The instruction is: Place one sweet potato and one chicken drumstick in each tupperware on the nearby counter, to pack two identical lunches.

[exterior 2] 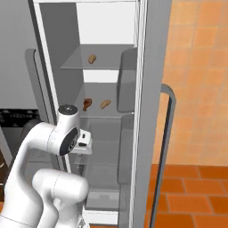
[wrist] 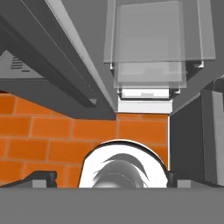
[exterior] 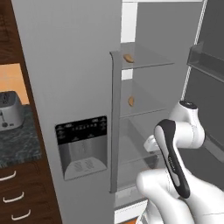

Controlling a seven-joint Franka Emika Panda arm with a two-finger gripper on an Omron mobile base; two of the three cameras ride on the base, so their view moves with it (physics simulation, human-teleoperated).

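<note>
The hand (exterior 2: 84, 141) sits low in the open fridge (exterior 2: 107, 53), its two fingers spread wide apart with nothing between them, pointing down toward the orange tile floor (wrist: 57, 131) and the fridge's bottom shelves. Going outward, the food is all above it: the nearest pieces are on the shelf just above the hand, one chicken drumstick (exterior 2: 87, 104) with a sweet potato (exterior 2: 105, 104) right beside it but not touching. One shelf higher there's a second sweet potato (exterior 2: 91, 59) on its own. So the count from these shots is two sweet potatoes and one drumstick; the job needs two drumsticks, so the second one is presumably somewhere these angles don't catch. Well off to the hand's side, past the closed fridge door with the dispenser (exterior: 81, 146), there's a bit of the marbled desk (exterior: 19, 140) with a toaster (exterior: 9, 110) on it. Progress-wise it looks like basically square one: everything visible is on the shelves, nothing is grabbed, so the whole pick, carry and drop routine is left, four pieces total into the two tupperware.
</note>
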